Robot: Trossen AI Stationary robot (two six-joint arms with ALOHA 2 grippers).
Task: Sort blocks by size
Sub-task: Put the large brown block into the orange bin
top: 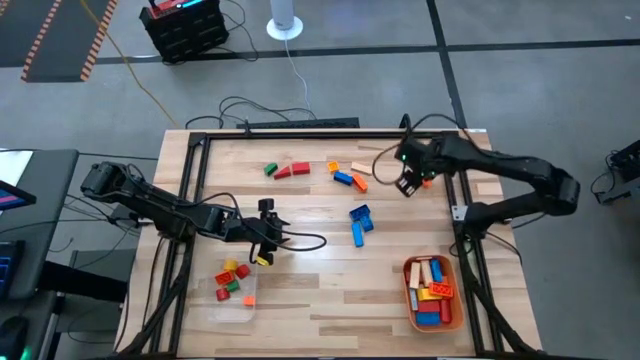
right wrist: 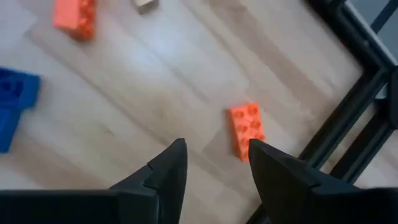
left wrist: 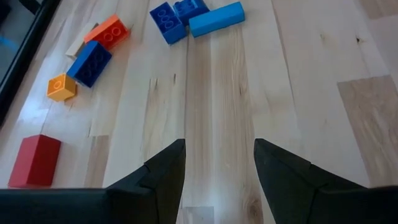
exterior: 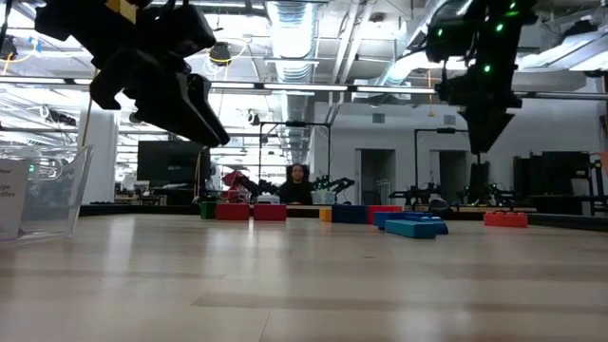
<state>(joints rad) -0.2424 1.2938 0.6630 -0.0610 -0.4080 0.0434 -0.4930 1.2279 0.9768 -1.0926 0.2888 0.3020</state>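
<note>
Though visible, far blocks (exterior: 411,226) blur.

You see red, blue, orange, yellow, green and tan blocks (top: 360,222) on pale wood table (top: 320,290); orange tray (top: 412,300) near the right edge.

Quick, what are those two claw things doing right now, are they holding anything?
Left gripper: open, holding nothing, above bare table.
Right gripper: open, holding nothing, high above and a little to the side of an orange block.
</note>
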